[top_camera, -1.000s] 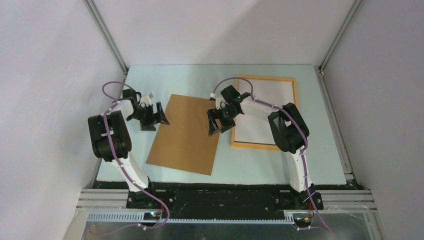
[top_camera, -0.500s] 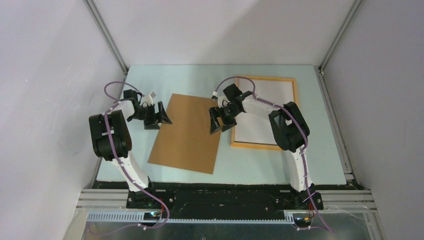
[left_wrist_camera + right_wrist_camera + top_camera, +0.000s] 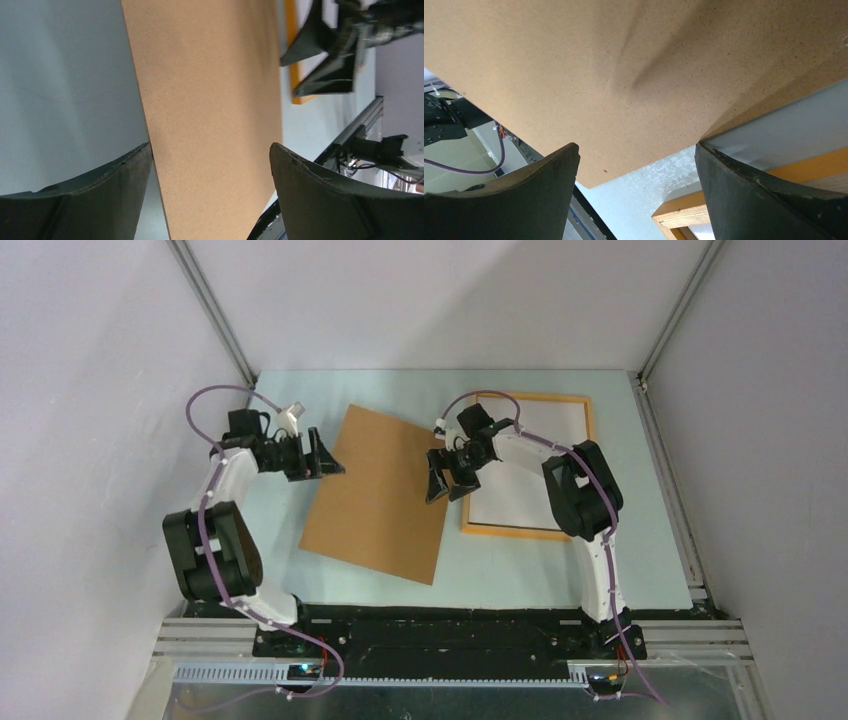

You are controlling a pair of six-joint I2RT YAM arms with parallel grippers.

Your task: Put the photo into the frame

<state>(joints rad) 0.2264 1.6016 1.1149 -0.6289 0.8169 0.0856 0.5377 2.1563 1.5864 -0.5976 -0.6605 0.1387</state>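
Left gripper (image 3: 328, 453) gapes at the flat brown fibreboard sheet's (image 3: 380, 495) left edge and right gripper (image 3: 434, 478) gapes at its right, with the board's left side raised. Right of that board, the thin orange wooden frame (image 3: 530, 397) holds the white paper photo (image 3: 515, 495), white side up. Left wrist view: jaws straddle the board edge. Right wrist view: same, nothing pinched.

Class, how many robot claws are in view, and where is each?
2. The left claw is at the left edge of the brown backing board; the right claw at its right edge, beside the orange frame. None appears hidden.
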